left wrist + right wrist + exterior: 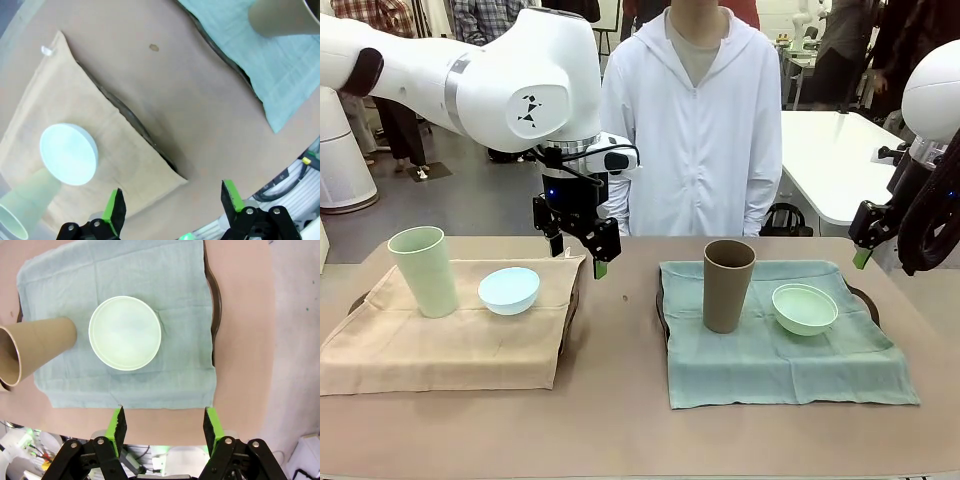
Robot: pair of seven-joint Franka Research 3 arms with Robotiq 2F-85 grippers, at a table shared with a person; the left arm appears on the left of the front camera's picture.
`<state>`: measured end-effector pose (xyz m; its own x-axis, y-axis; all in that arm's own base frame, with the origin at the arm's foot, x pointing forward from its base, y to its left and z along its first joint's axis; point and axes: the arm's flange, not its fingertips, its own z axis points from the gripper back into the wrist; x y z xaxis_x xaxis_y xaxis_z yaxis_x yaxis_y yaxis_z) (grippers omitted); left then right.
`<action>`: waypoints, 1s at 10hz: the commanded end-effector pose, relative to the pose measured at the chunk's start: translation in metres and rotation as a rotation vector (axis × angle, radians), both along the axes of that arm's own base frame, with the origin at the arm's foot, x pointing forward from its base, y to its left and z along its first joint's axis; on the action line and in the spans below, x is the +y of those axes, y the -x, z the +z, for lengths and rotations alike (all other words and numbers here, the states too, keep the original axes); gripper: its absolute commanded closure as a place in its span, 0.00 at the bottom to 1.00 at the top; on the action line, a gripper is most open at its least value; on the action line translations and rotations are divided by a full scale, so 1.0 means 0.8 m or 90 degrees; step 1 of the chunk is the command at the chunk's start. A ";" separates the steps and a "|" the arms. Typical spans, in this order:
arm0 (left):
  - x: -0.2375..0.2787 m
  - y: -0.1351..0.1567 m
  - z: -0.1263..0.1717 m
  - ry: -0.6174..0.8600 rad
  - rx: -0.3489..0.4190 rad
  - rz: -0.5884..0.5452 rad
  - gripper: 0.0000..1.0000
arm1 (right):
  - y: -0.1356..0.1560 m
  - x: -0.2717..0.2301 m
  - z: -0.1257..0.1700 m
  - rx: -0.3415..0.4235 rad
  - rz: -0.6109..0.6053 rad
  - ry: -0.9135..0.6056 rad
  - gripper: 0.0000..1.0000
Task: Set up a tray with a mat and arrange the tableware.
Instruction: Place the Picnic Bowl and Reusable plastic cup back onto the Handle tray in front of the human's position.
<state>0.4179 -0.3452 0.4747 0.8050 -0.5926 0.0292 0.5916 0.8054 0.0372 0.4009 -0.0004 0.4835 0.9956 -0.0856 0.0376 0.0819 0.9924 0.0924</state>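
**Two trays dressed, both arms clear of the tableware**

Nearest the front camera lies the bare tan tabletop, and just beyond it the front hems of two cloth mats. The beige cloth mat on the left drapes over a dark tray whose rim peeks out at the right edge; on it stand the tall tapered pale green plastic cup and, close beside it, the small round light blue plastic bowl. The teal cloth mat covers a second dark tray, carrying the tall tapered brown plastic cup and the small round mint green bowl, near each other but apart.

The left gripper hangs above the near right corner of the beige mat, spread wide and empty. The right gripper hangs above the near side of the teal mat; its own camera shows the green pads parted with nothing between them, looking straight down on the mint bowl's round rim. The left wrist camera catches a small dark speck on the table between the mats.

A person in a white hooded jacket stands at the far side. Behind are white tables.
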 end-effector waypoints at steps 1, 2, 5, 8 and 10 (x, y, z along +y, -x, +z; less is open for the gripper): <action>0.000 0.000 0.000 0.000 0.000 0.000 0.00 | -0.003 -0.001 -0.001 -0.005 -0.005 0.001 0.21; 0.023 -0.005 0.008 0.012 0.023 0.021 0.00 | 0.000 0.000 0.000 0.000 0.000 0.000 0.20; 0.181 -0.029 0.034 0.111 0.050 0.127 0.00 | 0.007 -0.044 0.000 0.003 -0.035 -0.033 0.20; 0.323 -0.004 0.073 0.220 0.036 0.190 0.00 | 0.024 -0.109 0.032 -0.002 -0.050 -0.167 0.20; 0.402 0.021 0.075 0.319 0.028 0.201 0.00 | 0.043 -0.163 0.049 -0.012 -0.063 -0.285 0.20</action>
